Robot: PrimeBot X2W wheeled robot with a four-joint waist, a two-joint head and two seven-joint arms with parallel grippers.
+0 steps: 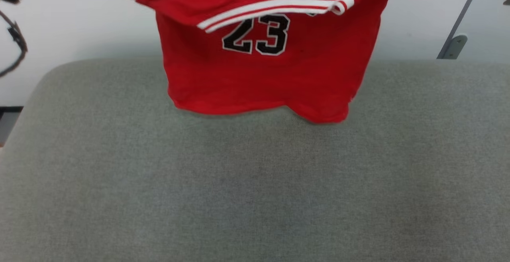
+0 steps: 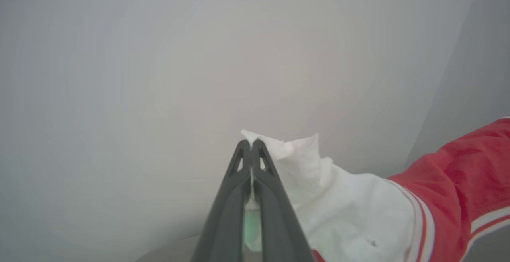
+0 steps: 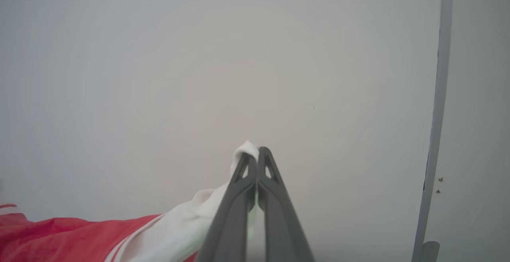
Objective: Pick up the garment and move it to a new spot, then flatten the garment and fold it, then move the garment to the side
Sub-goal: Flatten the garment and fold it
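One cushion (image 1: 255,182): grey woven fabric, broad and flat, lying below both grippers and well apart from them.
Wall (image 1: 79,23): pale and plain, straight ahead of both pairs of fingers and beyond the cushion's far edge.
Garment (image 1: 263,79): red T-shirt hanging spread between the two grippers, with its printed side toward the head camera. Its body drops well below both grippers. Its hem reaches the cushion's far edge, but I cannot tell whether it touches the cushion.
Left sleeve (image 2: 342,202): white and bunched. Its tip is pinched in the left gripper, and the rest trails to the right of those fingers, down to a striped seam and red cloth.
Right sleeve (image 3: 187,226): white. Its tip is pinched in the right gripper, and the rest trails to the left of those fingers into red cloth.
Pole (image 3: 436,114): thin, grey and upright against the wall, to the right of the right gripper and well apart from it.
Trim (image 1: 275,9): red-and-white striped band sagging across the chest, roughly midway between the grippers.
Number (image 1: 257,35): black 23 edged in white, just under the trim, which covers its top.
Cable (image 1: 16,43): dark loop against the wall on the left gripper's side.
Left gripper (image 2: 251,143): fingers pressed together, clamped on the left sleeve's tip. White cloth pokes out just past the fingertips.
Right gripper (image 3: 257,150): fingers pressed together, clamped on the right sleeve's tip. A fold of white cloth sits beside the left fingertip.
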